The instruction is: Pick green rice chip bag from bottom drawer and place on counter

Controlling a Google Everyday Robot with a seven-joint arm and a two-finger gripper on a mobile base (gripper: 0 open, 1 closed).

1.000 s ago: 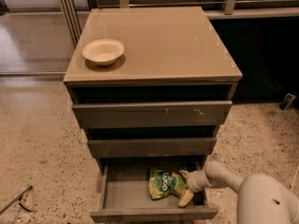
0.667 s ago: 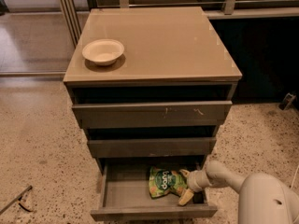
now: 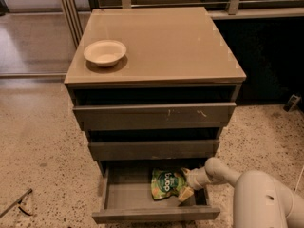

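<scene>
Camera view: the crinkly light-green rice chip bag [image 3: 166,183] lies in the open grey bottom drawer [image 3: 127,194], right of centre, with its long axis running roughly 12 to 6. The cream two-finger gripper [image 3: 186,192] sits at the bag's 4 o'clock edge, apparently touching it. It is open, but whether it has hold of the bag cannot be told. The glossy beige counter [image 3: 161,37], at 12 o'clock from the bag, carries a pale round bowl [image 3: 105,52].

A cream bowl [image 3: 105,52], and a dark stick [image 3: 14,204] on the floor [image 3: 38,141].

I see warm, dim overhead light: soft glare on the counter [image 3: 166,37], and the gripper [image 3: 186,188] sits low in the shaded bottom drawer [image 3: 126,194].
</scene>
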